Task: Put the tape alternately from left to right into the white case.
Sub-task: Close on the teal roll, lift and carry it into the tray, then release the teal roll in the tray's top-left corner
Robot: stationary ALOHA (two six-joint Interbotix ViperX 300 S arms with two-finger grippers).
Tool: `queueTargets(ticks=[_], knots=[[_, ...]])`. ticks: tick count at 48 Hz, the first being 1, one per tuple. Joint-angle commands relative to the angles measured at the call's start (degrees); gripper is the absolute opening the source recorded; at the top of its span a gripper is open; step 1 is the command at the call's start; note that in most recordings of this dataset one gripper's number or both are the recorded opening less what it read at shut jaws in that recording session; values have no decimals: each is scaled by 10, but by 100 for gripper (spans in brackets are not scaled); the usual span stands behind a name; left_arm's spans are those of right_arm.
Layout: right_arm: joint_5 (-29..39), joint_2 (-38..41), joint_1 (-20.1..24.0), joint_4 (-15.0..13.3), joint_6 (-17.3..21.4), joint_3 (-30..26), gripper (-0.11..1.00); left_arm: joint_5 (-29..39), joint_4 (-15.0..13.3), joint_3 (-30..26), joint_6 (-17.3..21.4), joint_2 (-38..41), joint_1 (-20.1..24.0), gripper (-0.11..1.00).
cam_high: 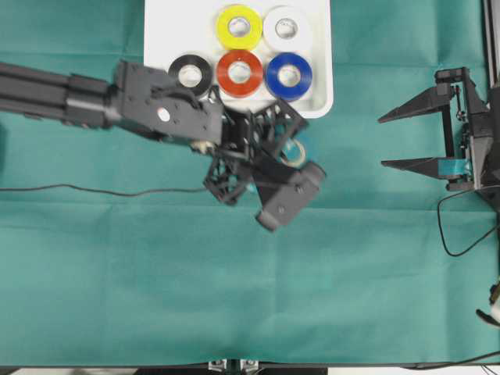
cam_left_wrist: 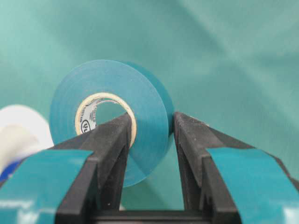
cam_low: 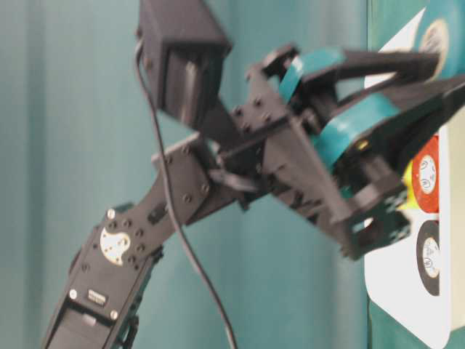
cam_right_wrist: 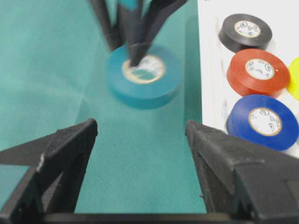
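a green cloth covers the table. the left gripper [cam_left_wrist: 149,140] pinches the wall of the glossy teal tape roll [cam_left_wrist: 112,116], just off the shallow white plastic case [cam_high: 316,98] where five rolls already sit. the next move, i'd guess, is carrying it into the free spot. the right gripper [cam_right_wrist: 140,135] gapes wide, empty. from overhead the arm hides most of the roll.

Bright, even light; slight motion blur

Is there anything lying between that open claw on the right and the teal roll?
No. In the right wrist view, only bare green cloth lies between the open right tool and the teal roll.
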Motion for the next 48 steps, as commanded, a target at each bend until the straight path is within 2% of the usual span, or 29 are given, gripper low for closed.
queueTargets(ticks=[1,8,17,34,48], knots=[[-2,4,1,2,0,-7,81,-2,-1,12,-3,-42,16,-3],[-2,4,1,2,0,-8,81,-7,-1,46,-9,-64,42,-3],[-2,4,1,3,0,-9,81,-13,-1,79,-36,-86,81,-3],[-1,4,1,5,0,-8,81,-63,-1,172,-40,-139,171,-3],[2,4,0,7,1,-9,81,-97,-3,220,-47,-155,229,-3]])
